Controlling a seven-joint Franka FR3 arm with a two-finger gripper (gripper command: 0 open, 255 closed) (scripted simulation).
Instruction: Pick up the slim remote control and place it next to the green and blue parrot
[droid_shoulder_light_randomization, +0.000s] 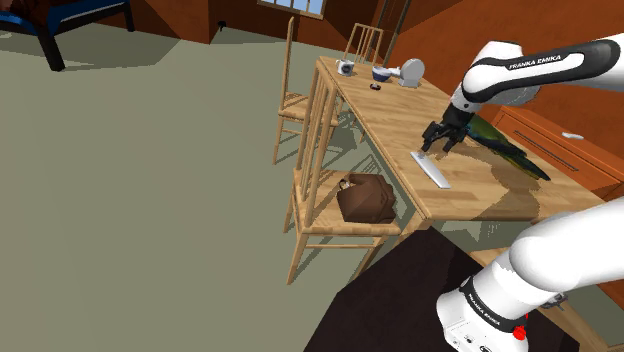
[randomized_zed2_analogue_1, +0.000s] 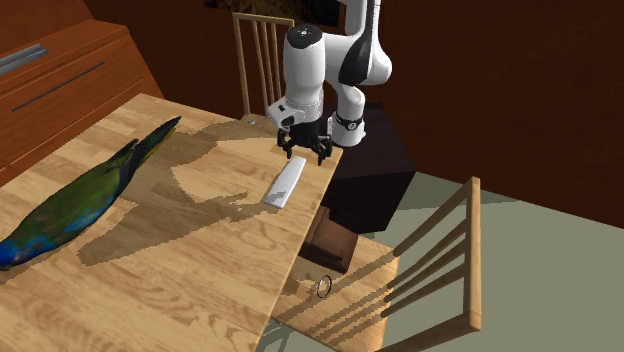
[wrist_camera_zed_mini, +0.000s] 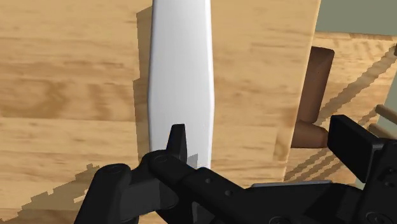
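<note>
Black fingers (wrist_camera_zed_mini: 179, 139) of the gripper (wrist_camera_zed_mini: 262, 137) stand wide apart, holding nothing, above one end of the white remote (wrist_camera_zed_mini: 181, 70) lying flat on the table (wrist_camera_zed_mini: 63, 95); the parrot (randomized_zed2_analogue_1: 85, 200) lies apart from it.

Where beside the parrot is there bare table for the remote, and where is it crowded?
Free: the wood strip between the parrot and the white remote, and the table stretch from the remote toward the second exterior view's bottom. Crowded: the table's far end in the shoulder view, where a cup, a bowl and a grey round piece stand.
</note>
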